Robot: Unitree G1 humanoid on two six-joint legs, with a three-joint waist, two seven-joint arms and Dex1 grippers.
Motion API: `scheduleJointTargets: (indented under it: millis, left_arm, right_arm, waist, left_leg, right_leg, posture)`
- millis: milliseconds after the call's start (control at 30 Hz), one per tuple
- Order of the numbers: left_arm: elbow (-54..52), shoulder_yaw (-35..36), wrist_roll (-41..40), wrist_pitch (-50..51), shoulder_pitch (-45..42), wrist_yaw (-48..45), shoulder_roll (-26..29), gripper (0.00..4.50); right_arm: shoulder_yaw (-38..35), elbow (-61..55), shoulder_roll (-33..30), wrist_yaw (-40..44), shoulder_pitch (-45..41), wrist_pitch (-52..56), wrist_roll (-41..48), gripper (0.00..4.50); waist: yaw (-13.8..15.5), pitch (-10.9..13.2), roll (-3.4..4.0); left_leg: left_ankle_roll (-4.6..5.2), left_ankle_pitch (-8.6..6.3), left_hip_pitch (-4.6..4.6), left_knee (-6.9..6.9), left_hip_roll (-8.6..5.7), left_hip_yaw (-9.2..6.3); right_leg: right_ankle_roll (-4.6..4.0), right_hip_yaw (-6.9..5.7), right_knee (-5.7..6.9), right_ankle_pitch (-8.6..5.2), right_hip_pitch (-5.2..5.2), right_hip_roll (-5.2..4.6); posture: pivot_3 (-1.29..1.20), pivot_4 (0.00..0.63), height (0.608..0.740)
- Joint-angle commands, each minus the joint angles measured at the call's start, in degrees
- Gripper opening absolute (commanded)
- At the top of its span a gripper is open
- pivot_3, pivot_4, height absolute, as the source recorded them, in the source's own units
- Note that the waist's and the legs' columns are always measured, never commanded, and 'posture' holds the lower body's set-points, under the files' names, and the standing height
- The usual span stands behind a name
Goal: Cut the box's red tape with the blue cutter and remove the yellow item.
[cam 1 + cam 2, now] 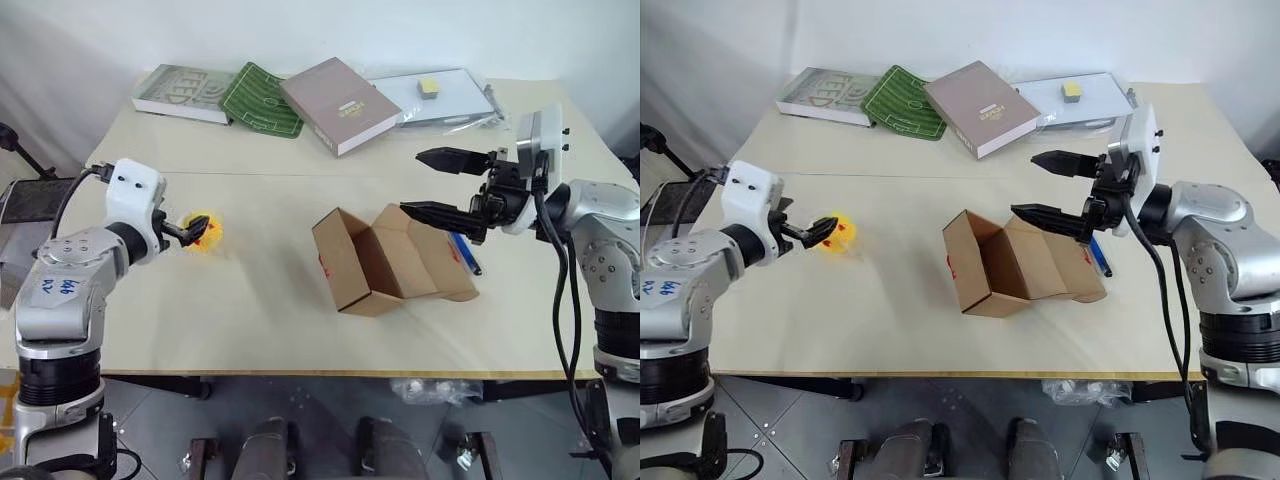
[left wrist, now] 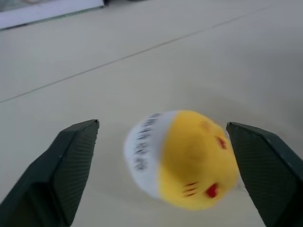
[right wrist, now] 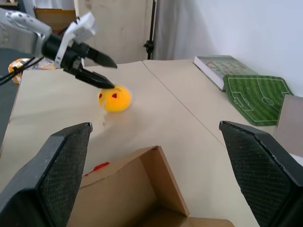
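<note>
The brown box (image 1: 390, 262) stands open at mid-table, flaps up, with red tape (image 1: 323, 264) on its left end. Just right of the box lies the blue cutter (image 1: 466, 254), partly hidden behind it. My right gripper (image 1: 410, 181) hovers open above the box's right side, pointing left, with nothing in it. At the table's left is the yellow item (image 2: 189, 161), a round plush with red marks and a white tag. My left gripper (image 1: 200, 233) is open around it, with a gap showing only on the left side. Whether the yellow item rests on the table I cannot tell.
Along the back edge lie a grey-white book (image 1: 185, 93), a green football-pitch book (image 1: 262, 98), a brownish book (image 1: 340, 103) and a clear sleeve holding a pale yellow block (image 1: 429, 87). The table's front edge (image 1: 300, 374) runs just below the box.
</note>
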Motion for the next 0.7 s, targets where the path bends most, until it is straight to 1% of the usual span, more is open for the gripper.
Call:
scheduleJointTargets:
  millis: [33, 100, 167, 233, 300, 367, 400, 467, 567, 700]
  left_arm:
    - [-3.5, 2.9, -2.3, -2.7, 1.0, -2.5, 1.6, 4.45]
    - [-5.8, 5.4, -5.5, -9.4, 3.4, -6.1, 0.0, 4.45]
    - [-7.2, 8.1, -10.1, -16.1, 6.5, -10.8, -2.8, 4.45]
    - [-8.7, 9.7, -13.4, -19.2, 11.3, -14.4, -4.5, 4.45]
    - [-8.2, 10.0, -15.4, -20.0, 15.9, -17.1, -4.6, 4.45]
    - [-6.1, 8.8, -13.9, -23.1, 20.8, -19.6, -3.3, 4.45]
    - [-5.3, 7.6, -12.4, -27.1, 24.0, -22.3, -2.6, 4.45]
    - [-4.0, 6.9, -13.6, -29.8, 27.8, -26.1, -2.4, 4.45]
    - [-1.8, 5.4, -12.7, -34.6, 30.3, -28.4, -2.4, 4.45]
    - [-0.9, 3.8, -13.0, -37.4, 32.5, -30.1, -2.4, 4.45]
  right_arm:
    - [-1.6, 0.1, -0.5, 0.9, -0.9, -1.7, -0.8, 4.50]
    - [-2.6, 1.2, -1.4, 1.4, 0.1, -2.6, -1.7, 4.50]
    - [-3.7, 3.1, -2.6, 2.6, 1.5, -4.2, -3.0, 4.50]
    - [-4.6, 5.7, -4.1, 4.5, 3.5, -6.7, -4.6, 4.50]
    - [-5.0, 8.7, -6.0, 6.8, 5.8, -9.7, -6.7, 4.50]
    - [-5.8, 12.0, -7.8, 9.0, 8.4, -12.0, -7.9, 4.50]
    - [-6.1, 14.5, -8.9, 10.6, 10.4, -14.0, -8.9, 4.50]
    - [-5.6, 19.4, -10.8, 13.1, 13.4, -16.6, -11.2, 4.50]
    - [-6.1, 27.7, -10.1, 14.2, 14.7, -22.1, -13.2, 4.50]
    - [-6.5, 31.9, -9.5, 14.0, 16.6, -24.6, -14.4, 4.50]
  waist:
    - [0.0, 0.0, 0.00]
    - [-0.1, 0.0, 0.00]
    - [0.1, 0.0, 0.00]
    - [0.0, 0.0, 0.00]
    - [0.0, 0.0, 0.00]
    - [-0.1, 0.0, 0.00]
    - [-0.1, 0.0, 0.00]
    - [-0.1, 0.0, 0.01]
    - [-0.2, 0.0, 0.01]
    - [-0.4, 0.0, 0.06]
  left_leg:
    - [0.00, 0.00, 0.00, 0.00, 0.00, 0.00]
    - [-0.02, -0.01, 0.02, -0.01, 0.01, 0.01]
    - [-0.05, -0.03, 0.02, 0.00, 0.00, 0.01]
    - [-0.06, -0.03, 0.00, 0.01, 0.00, 0.00]
    - [-0.06, -0.06, 0.11, -0.01, 0.00, 0.05]
    - [-0.06, -0.06, 0.22, -0.02, 0.03, 0.12]
    - [-0.05, -0.06, 0.32, -0.06, 0.04, 0.18]
    - [-0.03, -0.08, 0.61, -0.22, 0.02, 0.37]
    - [-0.01, -0.09, 0.67, -0.23, 0.05, 0.47]
    - [-0.03, -0.10, 0.75, -0.25, 0.08, 0.56]
  right_leg:
    - [0.00, 0.00, 0.00, 0.00, 0.00, 0.00]
    - [0.00, 0.02, 0.00, 0.00, 0.00, 0.00]
    - [-0.01, 0.01, 0.00, 0.00, 0.00, -0.01]
    - [-0.01, 0.00, -0.02, 0.00, 0.01, -0.02]
    - [-0.01, 0.02, -0.02, 0.00, 0.08, -0.02]
    - [-0.02, 0.06, -0.02, -0.01, 0.15, 0.01]
    - [-0.03, 0.11, -0.01, -0.01, 0.19, 0.02]
    - [-0.05, 0.27, -0.05, -0.02, 0.32, 0.01]
    - [-0.05, 0.37, -0.07, -0.02, 0.32, 0.01]
    - [-0.07, 0.50, 0.00, -0.02, 0.29, 0.01]
  posture:
    - [0.00, 0.150, 0.740]
    - [0.00, 0.150, 0.740]
    - [0.00, 0.150, 0.740]
    - [0.00, 0.150, 0.740]
    - [0.00, 0.150, 0.740]
    - [0.00, 0.150, 0.740]
    - [0.00, 0.150, 0.740]
    - [0.00, 0.150, 0.740]
    - [0.00, 0.150, 0.740]
    - [0.00, 0.150, 0.740]
